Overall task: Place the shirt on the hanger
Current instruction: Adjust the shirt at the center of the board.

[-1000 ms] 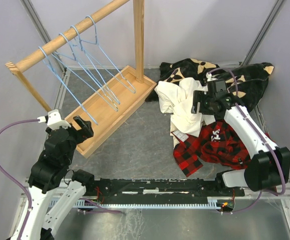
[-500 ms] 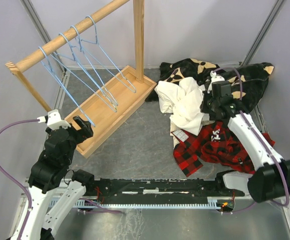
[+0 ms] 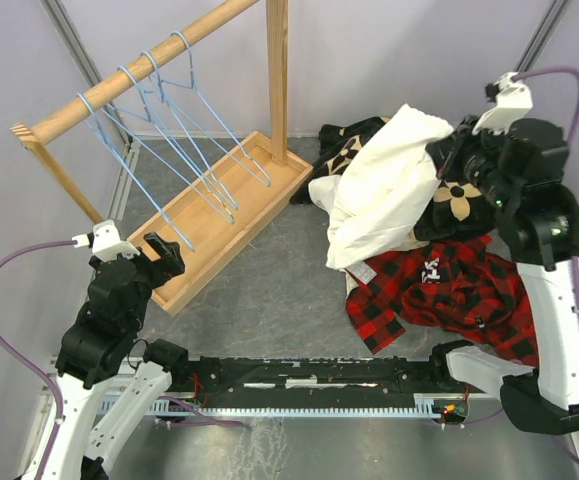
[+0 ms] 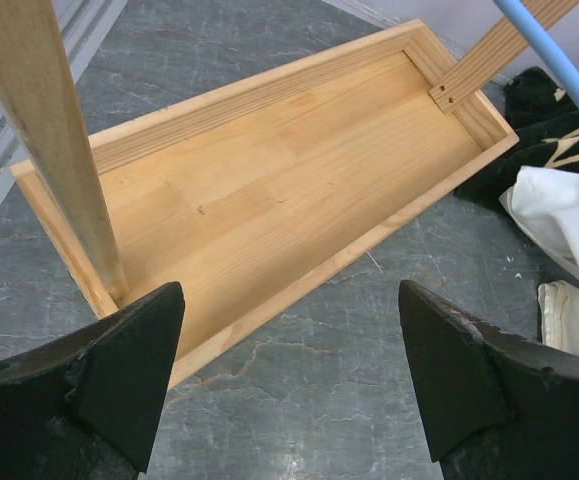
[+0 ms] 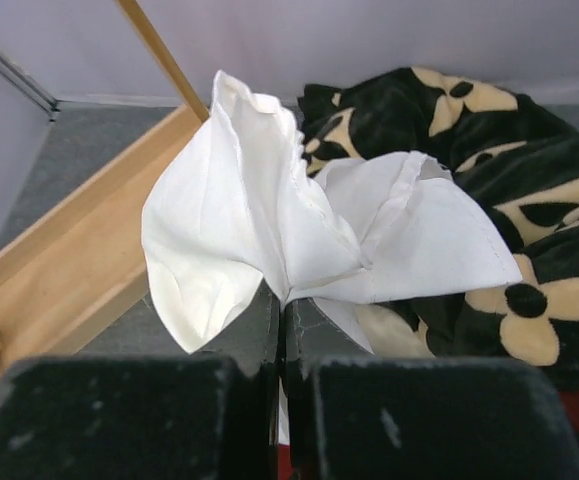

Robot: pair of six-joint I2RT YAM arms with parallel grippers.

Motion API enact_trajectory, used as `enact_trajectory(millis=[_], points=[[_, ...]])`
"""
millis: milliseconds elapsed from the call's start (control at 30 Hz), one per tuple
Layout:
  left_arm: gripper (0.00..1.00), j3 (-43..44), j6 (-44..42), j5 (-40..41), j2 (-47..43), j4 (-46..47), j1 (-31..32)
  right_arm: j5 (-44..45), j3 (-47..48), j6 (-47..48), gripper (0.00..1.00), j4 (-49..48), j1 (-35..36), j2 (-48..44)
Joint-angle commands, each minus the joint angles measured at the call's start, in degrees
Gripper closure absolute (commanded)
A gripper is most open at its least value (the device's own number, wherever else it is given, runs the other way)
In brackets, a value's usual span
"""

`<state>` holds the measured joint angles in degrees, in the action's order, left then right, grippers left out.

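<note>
Right pincer [image 5: 281, 308] clamped on shirt [image 3: 384, 185], held aloft above blanket [image 5: 489, 200] and plaid [image 3: 439, 290]. Left pincer [image 4: 289, 390] wide over rack tray [image 4: 269, 190]. Hangers [image 3: 134, 170] on rail [image 3: 139, 70], well apart from shirt.

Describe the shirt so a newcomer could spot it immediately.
Look right of the wooden rack, where garments are piled. The shirt hangs bunched from the shut right gripper over that pile. It is plain cream-white, unlike the red-and-black plaid garment and the black flowered blanket around it.
</note>
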<state>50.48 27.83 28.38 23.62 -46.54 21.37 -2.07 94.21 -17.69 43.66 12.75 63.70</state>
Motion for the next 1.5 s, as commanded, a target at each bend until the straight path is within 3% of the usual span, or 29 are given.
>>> enact_trajectory(millis=[0,267,400,667,767,867,1000,1133,1200,1233,1300,1467], points=[[0.07,-0.13,2.25,0.98,-0.76,2.51,0.26,-4.94,13.85,0.86,1.00,3.47,0.18,2.82],[0.07,-0.13,2.27,0.85,-0.94,2.60,0.20,-7.55,38.69,0.34,1.00,8.16,0.13,12.90],[0.07,-0.12,2.22,0.77,-1.06,2.58,0.25,-9.53,44.26,-1.66,1.00,6.90,0.21,15.62],[0.07,-0.36,2.14,0.34,-2.13,2.81,0.23,-16.46,40.42,-4.01,1.00,4.82,0.63,15.25],[0.07,-0.38,2.09,0.11,-2.26,2.93,0.26,-16.87,32.55,-3.04,1.00,4.66,3.64,12.70],[0.07,-0.42,1.96,0.01,-1.99,3.08,0.23,-13.03,18.39,-1.77,1.00,1.84,10.74,7.67],[0.07,-0.39,2.00,0.01,-1.36,3.04,0.19,-1.24,-3.57,0.19,0.82,-1.98,27.11,1.45],[0.07,-0.40,2.02,0.10,-1.05,2.95,0.20,4.55,-18.20,-0.03,0.39,-6.27,42.16,-0.87],[0.07,-0.30,1.90,-0.14,-1.03,2.96,0.27,6.09,-22.37,-0.09,0.12,-6.57,45.92,-2.33],[0.07,-0.27,1.77,-0.40,-1.09,3.03,0.21,7.31,-24.31,-0.58,0.05,-6.57,46.30,-3.88],[0.05,-0.15,1.54,-1.04,-1.24,3.14,0.23,12.39,-27.41,-2.24,0.01,-6.43,46.36,-7.63],[0.01,0.75,1.08,-3.19,-1.55,2.96,0.25,30.79,-27.86,-4.21,0.01,2.54,46.26,-11.56]])
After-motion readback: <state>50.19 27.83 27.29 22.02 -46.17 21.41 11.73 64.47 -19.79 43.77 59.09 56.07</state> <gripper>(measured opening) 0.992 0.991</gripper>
